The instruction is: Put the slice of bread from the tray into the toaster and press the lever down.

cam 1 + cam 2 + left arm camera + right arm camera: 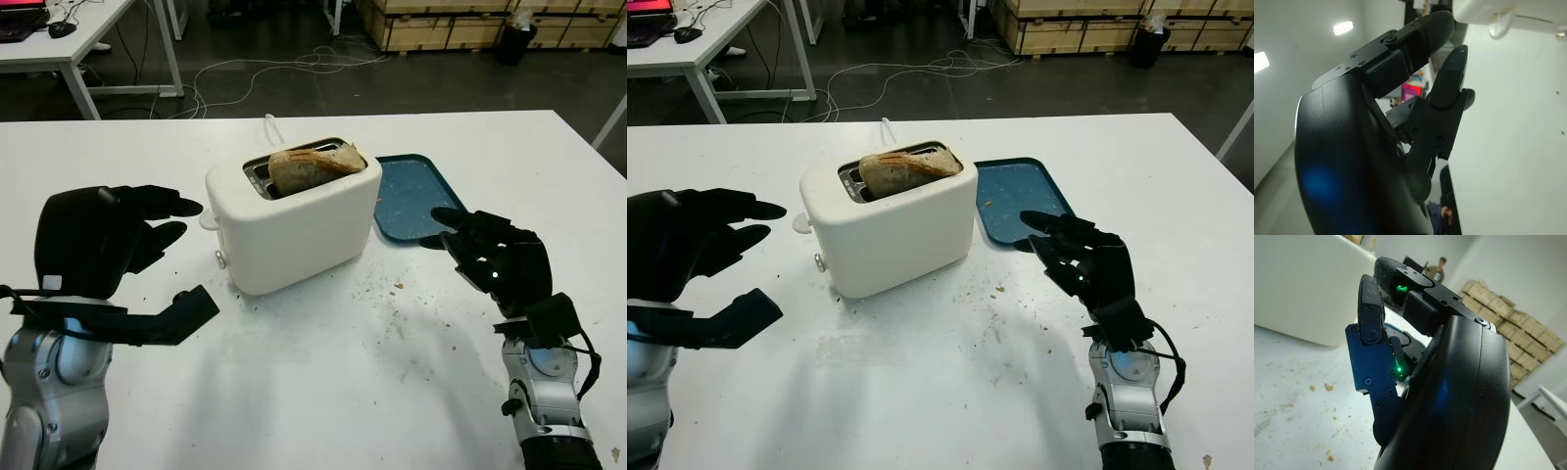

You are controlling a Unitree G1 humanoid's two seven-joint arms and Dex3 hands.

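Observation:
A white toaster (294, 220) stands mid-table with a browned slice of bread (312, 164) sticking out of its slot, leaning toward the right. Its round lever knob (208, 221) juts from the left end, high up. My left hand (147, 230) hovers open just left of the toaster, its fingers pointing at the lever end, apart from it. The toaster's end and lever (1501, 25) show past those fingers in the left wrist view. The blue tray (411, 196) lies right of the toaster, bare apart from crumbs. My right hand (470, 240) is open at the tray's near edge.
Crumbs (387, 294) are scattered on the white table in front of the toaster. The toaster's white cord (271, 125) runs off the far edge. Beyond the table are a desk (88, 39), floor cables and wooden crates (460, 24).

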